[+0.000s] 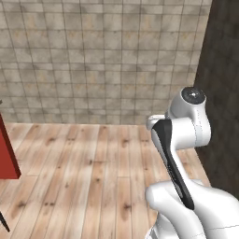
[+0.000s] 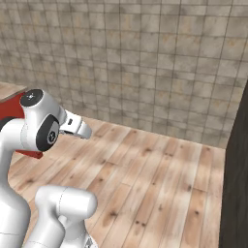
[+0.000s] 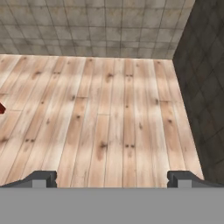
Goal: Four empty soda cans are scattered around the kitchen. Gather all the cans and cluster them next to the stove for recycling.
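1. The kitchen here is a bare corner: wood plank floor (image 1: pixel 93 177) running up to a tan tiled wall (image 1: pixel 102 56).
2. A dark tiled wall (image 1: pixel 221 93) closes the corner on the right, meeting the tan one at a straight edge.
3. A red cabinet (image 1: pixel 7 156) stands at the left edge of the left base view, its corner resting on the planks.
4. The same red shows behind the arm's wrist in the right base view.
5. The gripper (image 3: pixel 112 177) looks down over the planks, its two dark fingertips (image 3: pixel 41 178) spread wide apart with nothing between them.
6. The white arm (image 1: pixel 186 126) is folded up close to its base.
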### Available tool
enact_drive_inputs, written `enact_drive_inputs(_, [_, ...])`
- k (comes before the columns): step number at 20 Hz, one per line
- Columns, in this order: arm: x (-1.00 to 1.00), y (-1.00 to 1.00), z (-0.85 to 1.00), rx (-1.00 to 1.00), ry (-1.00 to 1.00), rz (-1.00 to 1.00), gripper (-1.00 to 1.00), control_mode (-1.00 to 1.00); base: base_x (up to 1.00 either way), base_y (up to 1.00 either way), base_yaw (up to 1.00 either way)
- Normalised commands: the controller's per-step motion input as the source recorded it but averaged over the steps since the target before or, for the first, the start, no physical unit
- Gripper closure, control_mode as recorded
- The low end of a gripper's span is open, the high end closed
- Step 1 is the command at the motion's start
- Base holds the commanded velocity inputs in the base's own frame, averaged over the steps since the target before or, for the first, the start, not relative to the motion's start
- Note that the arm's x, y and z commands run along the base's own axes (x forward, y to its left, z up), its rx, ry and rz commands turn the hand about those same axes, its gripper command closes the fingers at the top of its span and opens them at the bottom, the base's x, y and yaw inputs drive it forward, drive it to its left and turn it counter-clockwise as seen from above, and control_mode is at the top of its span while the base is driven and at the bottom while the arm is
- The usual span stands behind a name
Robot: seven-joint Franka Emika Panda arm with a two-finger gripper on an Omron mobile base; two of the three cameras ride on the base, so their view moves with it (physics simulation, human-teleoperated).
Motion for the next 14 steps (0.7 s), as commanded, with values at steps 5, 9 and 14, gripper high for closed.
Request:
enact_drive_inputs(5, [0.00,0.00,0.00,0.00,0.00,0.00,-1.00,1.00,0.94,-0.47,0.14])
enact_drive_inputs(9, [0.00,0.00,0.00,0.00,0.00,0.00,-1.00,1.00,0.97,-0.45,0.14])
enact_drive_inputs(14, [0.00,0.00,0.00,0.00,0.00,0.00,-1.00,1.00,0.96,-0.44,0.15])
